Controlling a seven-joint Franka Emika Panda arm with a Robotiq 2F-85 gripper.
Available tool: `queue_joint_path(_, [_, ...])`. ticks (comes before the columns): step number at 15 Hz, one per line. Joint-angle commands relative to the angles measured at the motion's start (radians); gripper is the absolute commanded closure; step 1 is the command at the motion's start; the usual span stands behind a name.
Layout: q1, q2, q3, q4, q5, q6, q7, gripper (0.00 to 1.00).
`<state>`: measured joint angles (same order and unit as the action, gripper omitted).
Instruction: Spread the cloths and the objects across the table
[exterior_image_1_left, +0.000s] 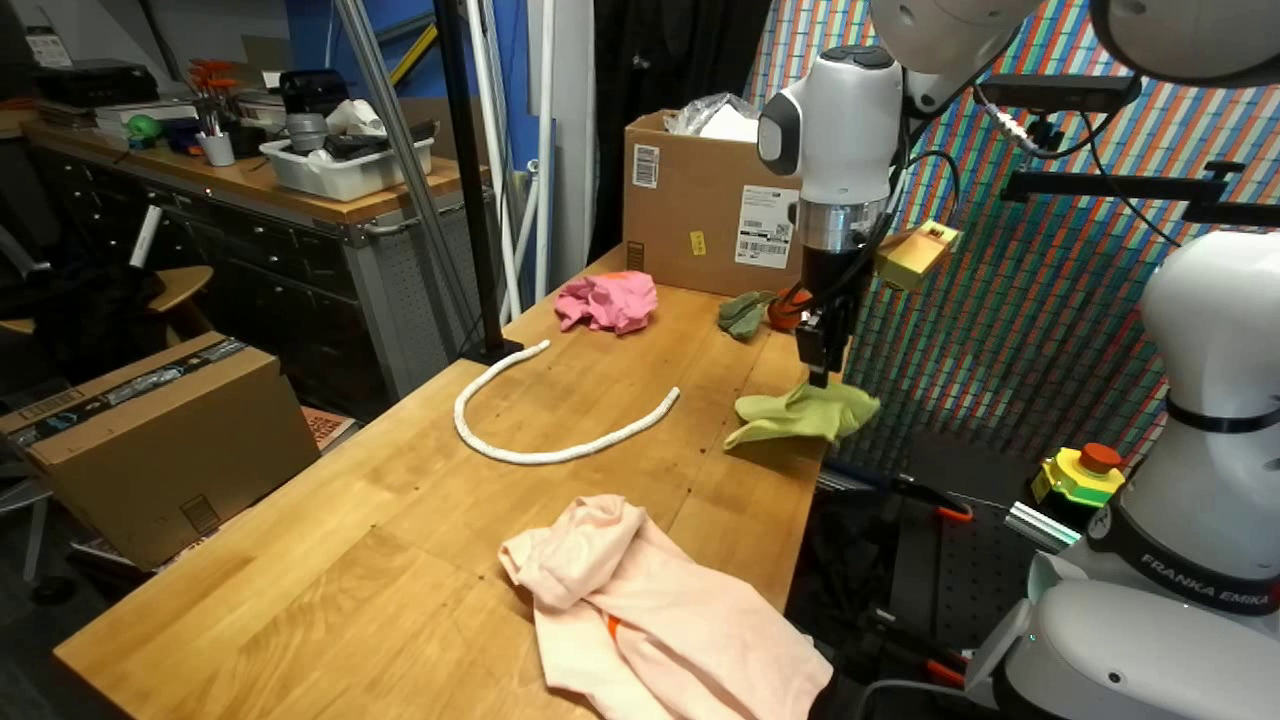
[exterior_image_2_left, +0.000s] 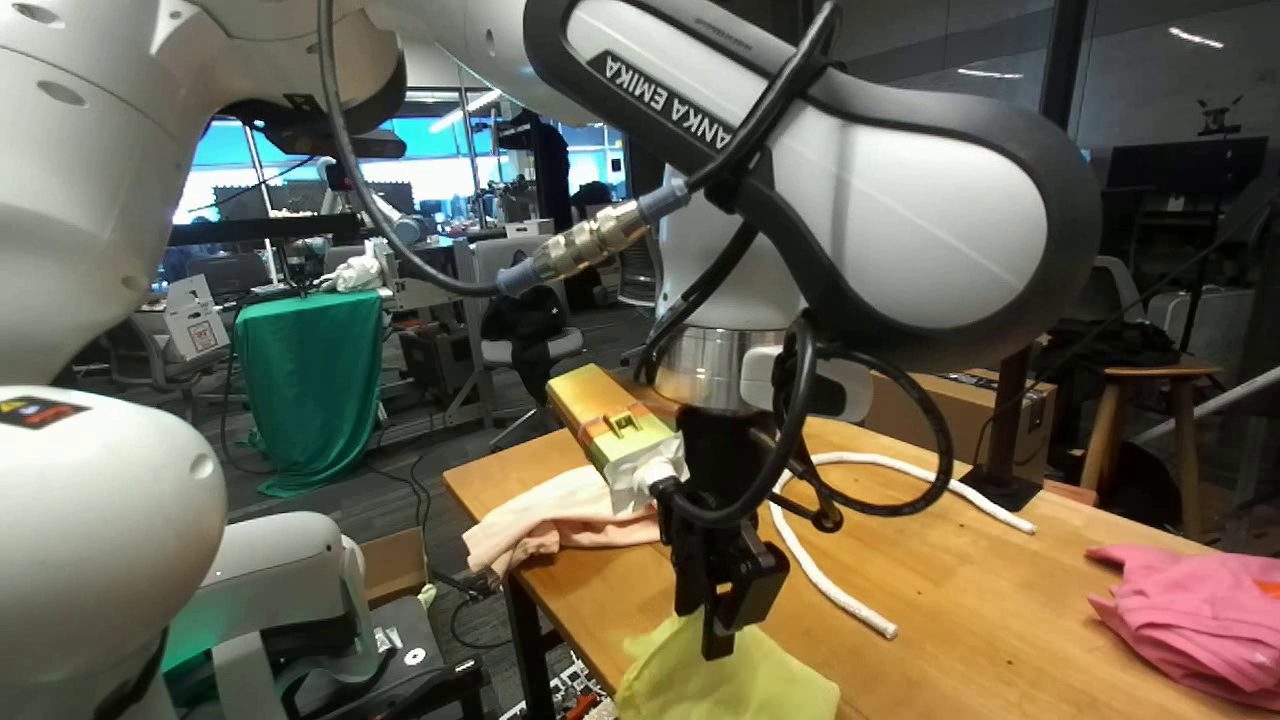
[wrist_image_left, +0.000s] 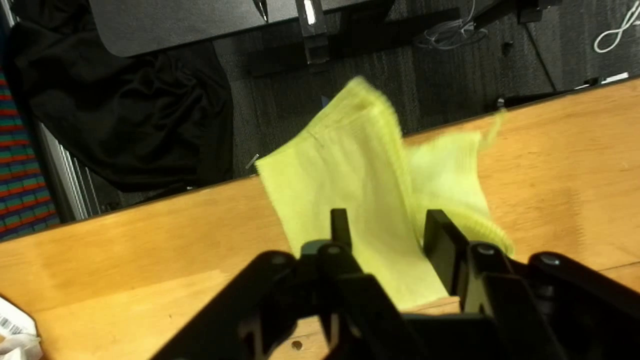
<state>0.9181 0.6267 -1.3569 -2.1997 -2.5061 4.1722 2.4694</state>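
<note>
At the robot-side edge of the light-wood rectangular bench, the black fingers stand parted directly over the folded yellow-green fabric cloth, whose long axis seems to cross that edge, so spreading it probably means drawing it inward.

White arm with black trim, white EMIKA lettering top middle in an exterior view; silver ring mid-frame, yellow box left of it, black cable looped right, metal connector above the box. Gripper mostly black, round screws lower right in wrist view
</note>
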Motion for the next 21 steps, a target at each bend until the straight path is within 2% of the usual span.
queue_joint_path(1, [-0.017, 0.009, 0.004, 0.010, -0.006, 0.016, -0.004, 0.24])
queue_joint_path(4, [-0.021, 0.008, 0.005, 0.012, -0.006, 0.017, -0.002, 0.03])
queue_joint_path(5, [-0.022, 0.006, 0.005, 0.012, -0.006, 0.015, -0.002, 0.00])
queue_joint_path(9, [-0.018, -0.008, -0.008, 0.015, -0.006, 0.014, 0.002, 0.00])
queue_joint_path(12, [0.003, -0.028, -0.048, 0.015, -0.006, 0.017, -0.004, 0.00])
queue_joint_path(16, [0.067, -0.095, -0.156, 0.004, -0.006, -0.011, -0.036, 0.00])
queue_joint_path(21, [0.184, -0.242, -0.304, -0.004, -0.007, -0.071, -0.123, 0.00])
